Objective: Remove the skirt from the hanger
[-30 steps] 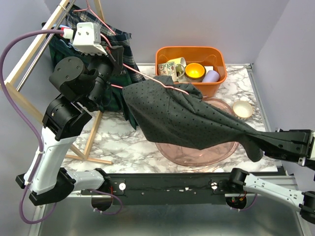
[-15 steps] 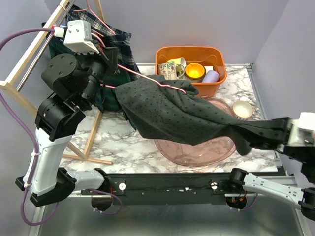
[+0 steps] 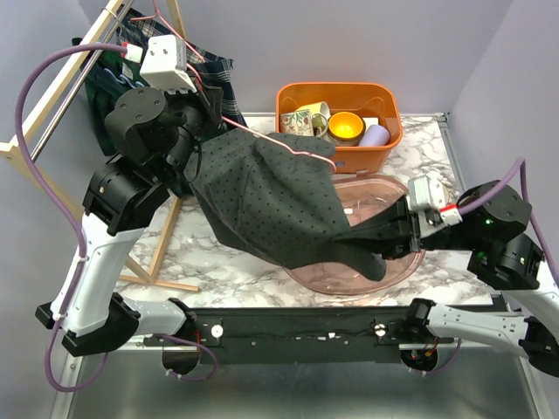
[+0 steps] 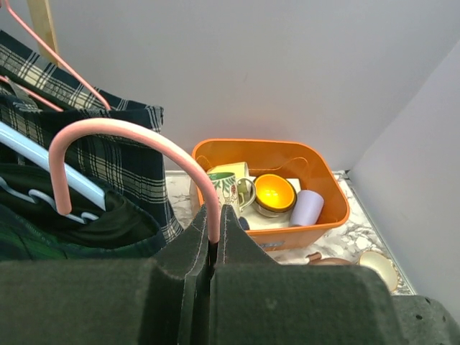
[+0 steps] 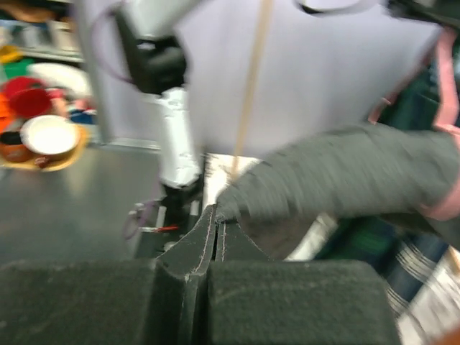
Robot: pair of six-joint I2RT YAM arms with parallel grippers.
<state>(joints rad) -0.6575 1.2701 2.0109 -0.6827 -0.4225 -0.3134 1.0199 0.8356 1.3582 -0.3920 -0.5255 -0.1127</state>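
Note:
The skirt (image 3: 271,192), dark grey with small dots, hangs bunched from a pink wire hanger (image 3: 288,148) above the marble table. My left gripper (image 3: 210,109) is shut on the hanger's neck, just under its pink hook (image 4: 129,129); in the left wrist view the left gripper (image 4: 213,215) pinches the wire tightly. My right gripper (image 3: 384,234) is shut on the skirt's lower end over the pink dish. In the right wrist view the right gripper (image 5: 215,215) clamps a fold of the blurred skirt (image 5: 345,172).
An orange bin (image 3: 384,140) with mugs and cups stands at the back. A shallow pink dish (image 3: 393,266) lies under the skirt's end. A wooden rack (image 3: 48,105) at the left carries plaid garments (image 3: 218,74) on other hangers.
My right gripper has swung left and inward with the skirt's end, so the stretched skirt has gone slack and bunched. The left arm has shifted the hanger slightly rightward.

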